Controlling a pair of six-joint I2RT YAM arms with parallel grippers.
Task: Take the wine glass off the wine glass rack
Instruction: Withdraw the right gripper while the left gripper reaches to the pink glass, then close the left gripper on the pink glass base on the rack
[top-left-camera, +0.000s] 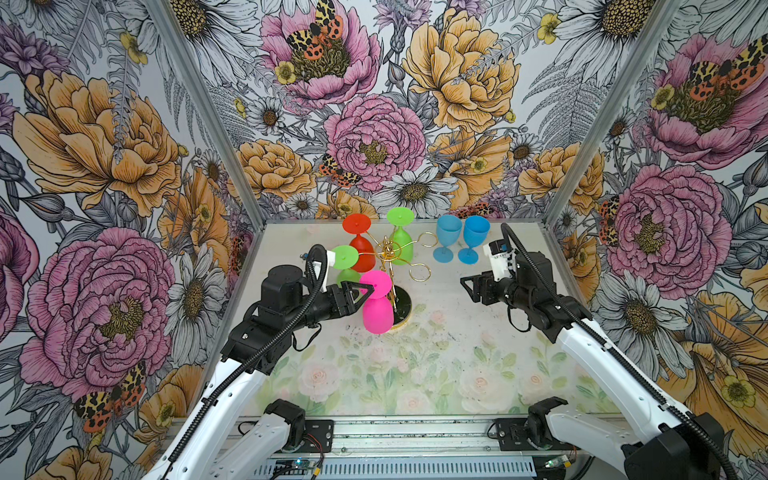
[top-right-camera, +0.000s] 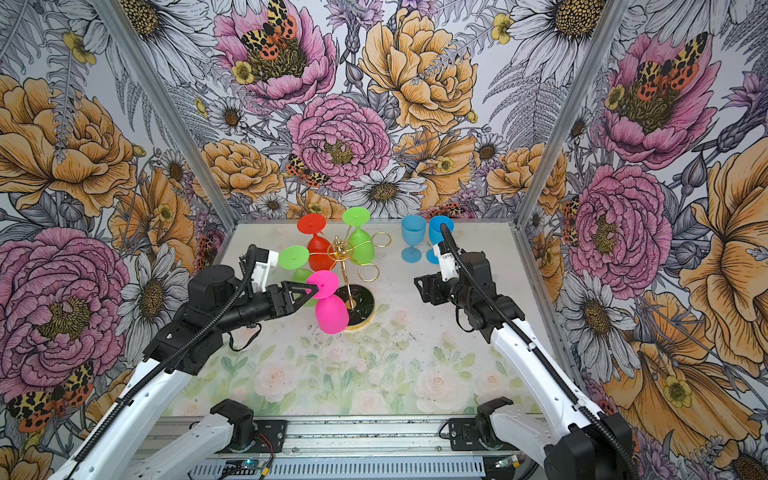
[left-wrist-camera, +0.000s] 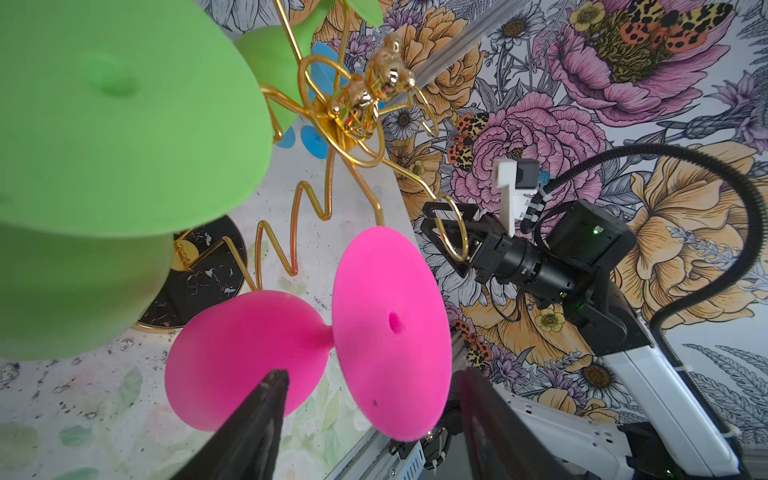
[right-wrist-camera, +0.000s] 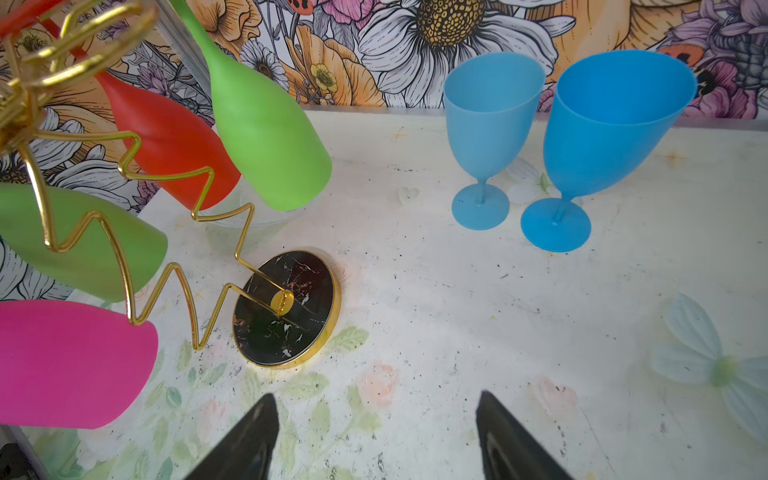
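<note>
In both top views, two blue glasses (top-left-camera: 449, 237) stand on the surface (top-left-camera: 457, 332). Four more hang from the rack (top-left-camera: 388, 253), the pink glass (top-right-camera: 331, 313) nearest. Left wrist: the left claw (left-wrist-camera: 372, 374) straddles the pink stem, parted, not yet pinching. Right wrist: the right claw (right-wrist-camera: 376, 399) gapes, empty. Unhooking remains.

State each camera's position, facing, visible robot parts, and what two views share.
Top views: high above the arm bases, looking down over the table; both arms, left gripper and right gripper show.
Left wrist: behind the left gripper, facing the pink wine glass and wine glass rack; its fingers and the right arm show.
Right wrist: behind the right gripper, facing the rack's base and two blue wine glasses; only its fingers show.
Shared: both wrist views show the pink wine glass and rack.
</note>
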